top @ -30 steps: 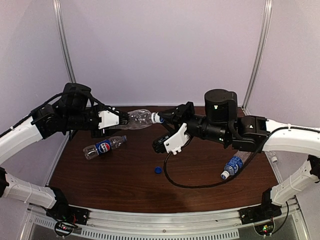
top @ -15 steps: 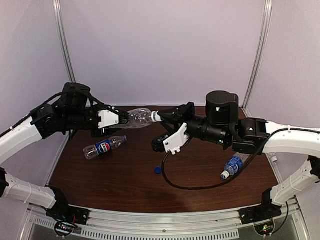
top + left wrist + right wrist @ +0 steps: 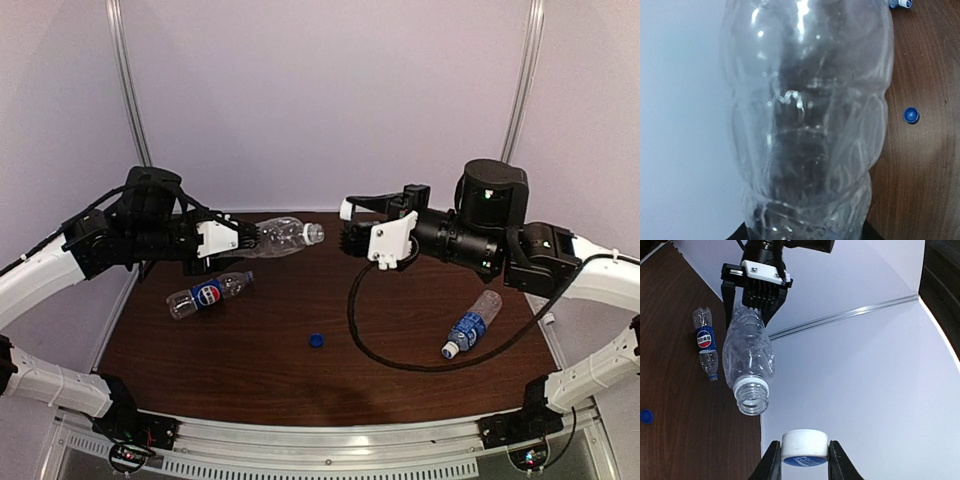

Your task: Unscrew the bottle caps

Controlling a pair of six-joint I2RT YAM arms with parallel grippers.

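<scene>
With the white cap off, the job now, I'd say, is to carry it clear and set it low on the table before letting go — dropped from height, it would likely roll. It sits pinched between the closed fingers of the right gripper, just apart from the open neck of the clear bottle, which the left gripper clamps by its base, level in the air.

I see a dark wood-grain counter, pale walls behind it and at both sides, a left upright of metal, a right upright to match, a ribbed metal rail along my near edge.
</scene>
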